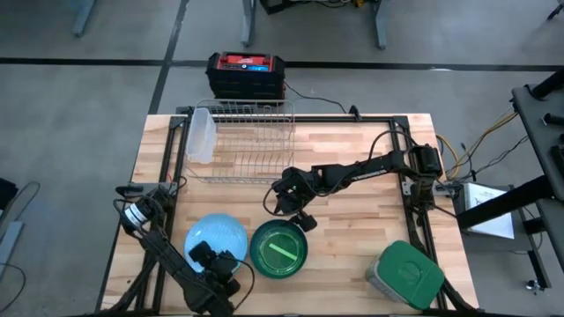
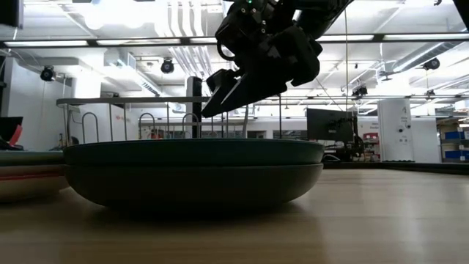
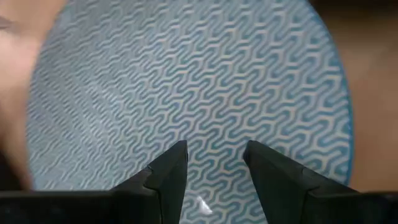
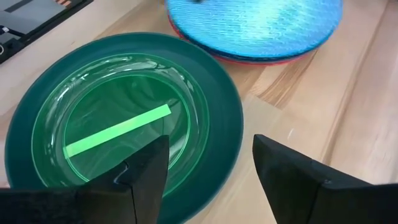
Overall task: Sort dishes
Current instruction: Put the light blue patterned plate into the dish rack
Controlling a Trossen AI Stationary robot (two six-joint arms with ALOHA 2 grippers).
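A light blue patterned plate (image 1: 216,239) lies near the table's front edge on a reddish plate whose rim (image 4: 267,61) shows under it. A dark green plate (image 1: 279,249) sits on the table right of it. My left gripper (image 3: 214,155) is open and points down over the blue plate's near part (image 1: 220,262); I see no touch. My right gripper (image 4: 211,155) is open, slanting down above the green plate's far rim (image 1: 295,211). In the low view it hangs (image 2: 234,92) clear above the green plate (image 2: 194,172).
A wire rack (image 1: 242,141) stands at the back of the table with a whitish container (image 1: 201,134) at its left end. A grey container with a green lid (image 1: 405,273) sits at the front right. Bare wood lies between rack and plates.
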